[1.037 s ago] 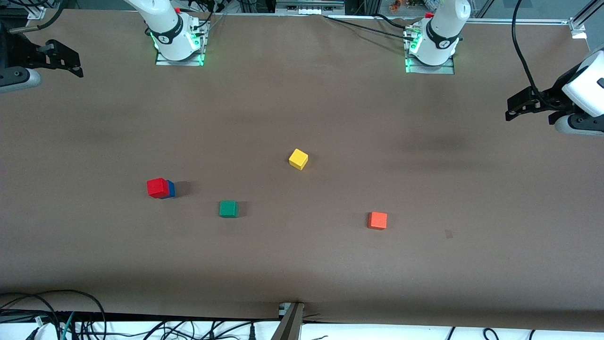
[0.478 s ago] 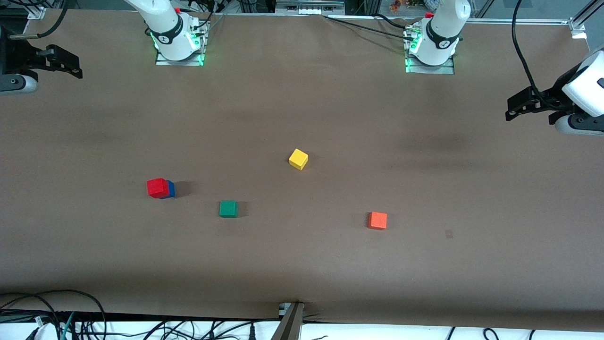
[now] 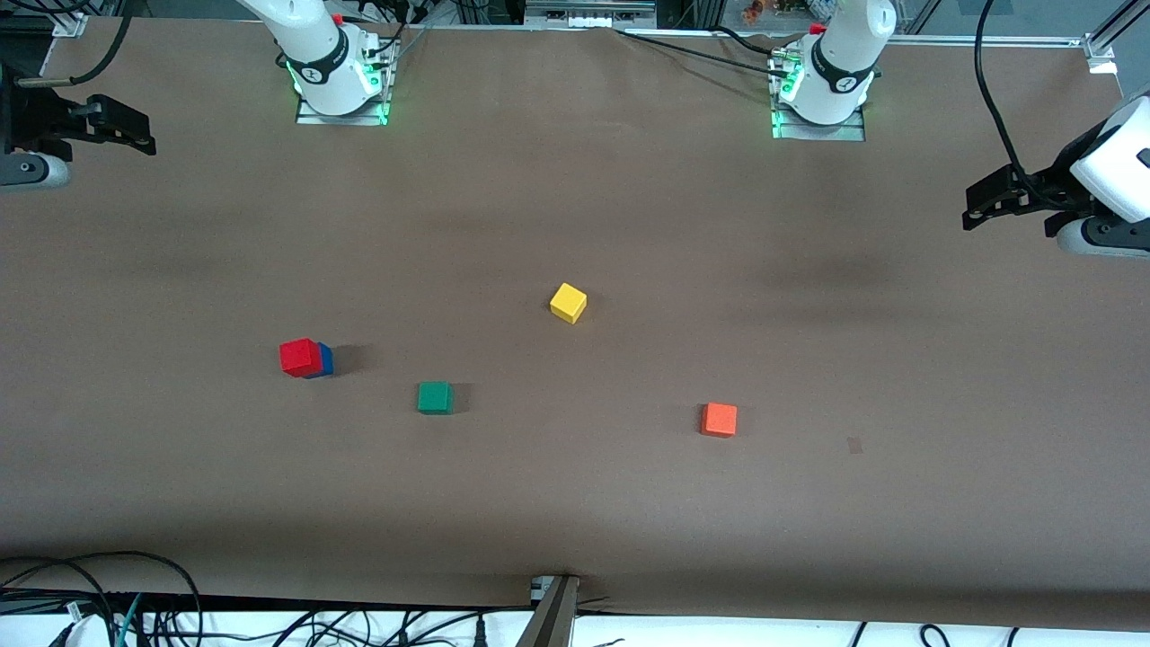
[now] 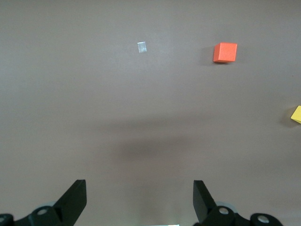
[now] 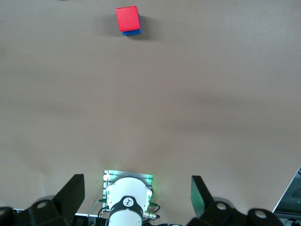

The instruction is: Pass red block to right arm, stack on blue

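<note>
Your right pincer (image 3: 121,126) has drifted toward its desk (image 3: 575,503) end (jaws apart, empty); left pincer (image 3: 984,202) waits spread; red block (image 3: 299,357) sits atop blue (image 3: 325,359).

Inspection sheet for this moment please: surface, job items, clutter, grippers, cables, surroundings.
Surface: brown table, flat; small pale tape mark near the orange cube.
Job's things: red block sits on the blue cube, toward the right arm's end.
Clutter: green cube, yellow cube, orange cube, each apart on the table.
Grippers: left gripper open, empty, at its end of the table; right gripper open, empty, at the other end.
Cables: bundle along the edge nearest the front camera.
Surroundings: metal framing at a corner.
</note>
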